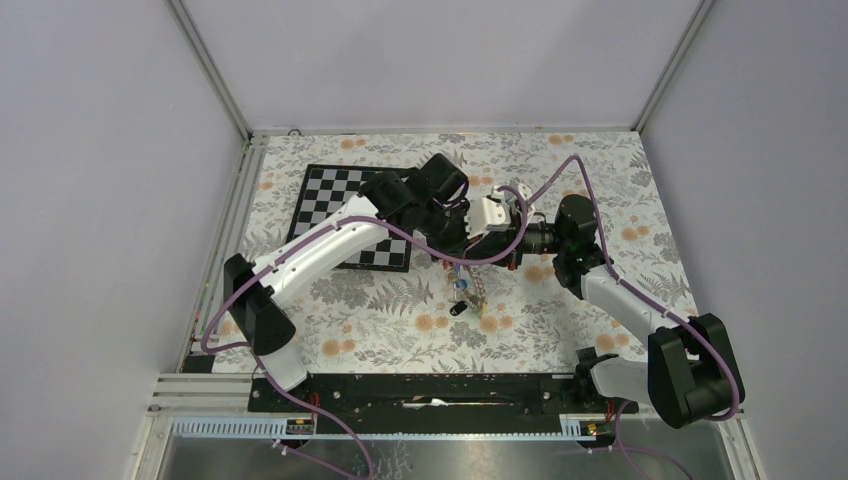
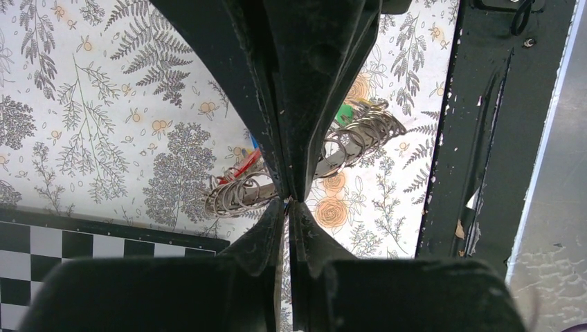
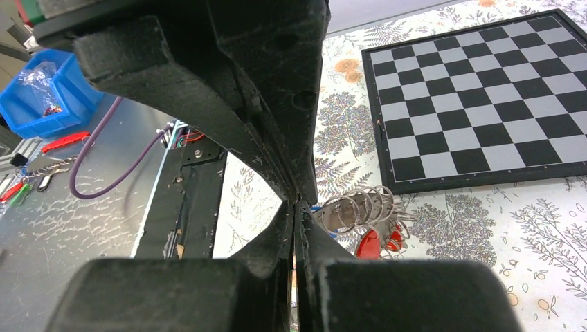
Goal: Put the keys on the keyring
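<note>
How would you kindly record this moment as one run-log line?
left claw: shut on keyring | right claw: shut on keyring end | red key, green key: among the rings

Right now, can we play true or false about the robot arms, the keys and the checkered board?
1. The chessboard lies on the left arm's side of the table. True.
2. The left gripper has its fingers spread wide open. False: its fingers are pressed together.
3. A red key shows right by the keyring. True.
4. The table is plain blue. False: it is pale, with grey ferns and orange flowers.
5. The right gripper is shut. True.
</note>
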Motion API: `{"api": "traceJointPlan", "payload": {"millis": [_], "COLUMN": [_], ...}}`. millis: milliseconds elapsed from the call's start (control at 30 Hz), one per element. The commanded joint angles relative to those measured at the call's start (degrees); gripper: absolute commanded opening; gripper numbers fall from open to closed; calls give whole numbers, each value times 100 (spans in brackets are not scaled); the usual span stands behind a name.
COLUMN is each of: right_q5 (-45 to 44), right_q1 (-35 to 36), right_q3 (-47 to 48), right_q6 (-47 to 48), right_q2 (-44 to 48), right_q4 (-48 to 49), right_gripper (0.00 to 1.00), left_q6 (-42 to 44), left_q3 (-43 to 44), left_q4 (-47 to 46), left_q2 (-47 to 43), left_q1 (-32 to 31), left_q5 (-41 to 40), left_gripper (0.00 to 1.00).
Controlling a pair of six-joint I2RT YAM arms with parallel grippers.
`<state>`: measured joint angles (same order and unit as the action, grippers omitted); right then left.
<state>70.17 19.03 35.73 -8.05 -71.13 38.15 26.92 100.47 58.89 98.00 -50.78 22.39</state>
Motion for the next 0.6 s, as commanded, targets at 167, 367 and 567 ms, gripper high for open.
{"api": "traceJointPlan", "payload": {"millis": [167, 367, 567], "right_q5": [93, 93, 84], "right_q1": [-31, -83, -105], "right_q3": [152, 128, 134], "right_q6": [-618, -858, -888], "right_q2": [268, 258, 235], "right_q4": [773, 1018, 1054], "right_gripper": [0, 0, 0], "left_q6": [29, -81, -40], "left_q3": [-806, -1493, -1593], "left_q4": [-1379, -2009, -2092], "left_q2": [-976, -1353, -1262], "left_q1": [284, 432, 436], "left_q5": [309, 520, 784], "left_gripper": [34, 42, 36]}}
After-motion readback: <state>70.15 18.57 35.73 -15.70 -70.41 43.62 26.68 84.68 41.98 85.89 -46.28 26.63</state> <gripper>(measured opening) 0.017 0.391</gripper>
